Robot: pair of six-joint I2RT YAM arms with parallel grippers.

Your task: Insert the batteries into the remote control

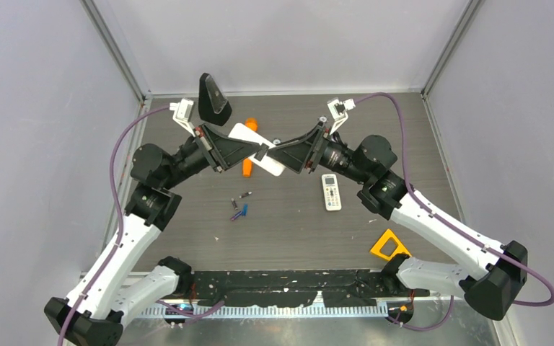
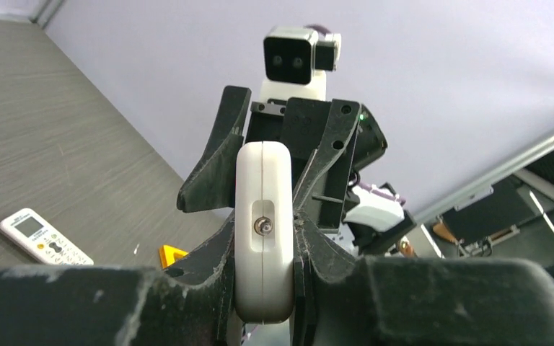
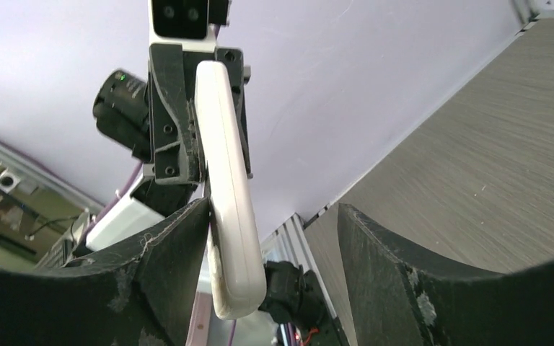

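The remote [image 1: 243,133] is off the table [image 1: 296,231] at its middle, between the left gripper [image 1: 258,150] on its left, which clamps it, and the right gripper [image 1: 278,154] on its right, whose fingers stand apart around its other end. The batteries [image 1: 240,210] lie on the table just near of it. A second remote [image 1: 331,192] lies right of the batteries. A triangle [image 1: 389,246] lies at the near right. A stand [image 1: 213,99] sits far left, behind the left gripper.
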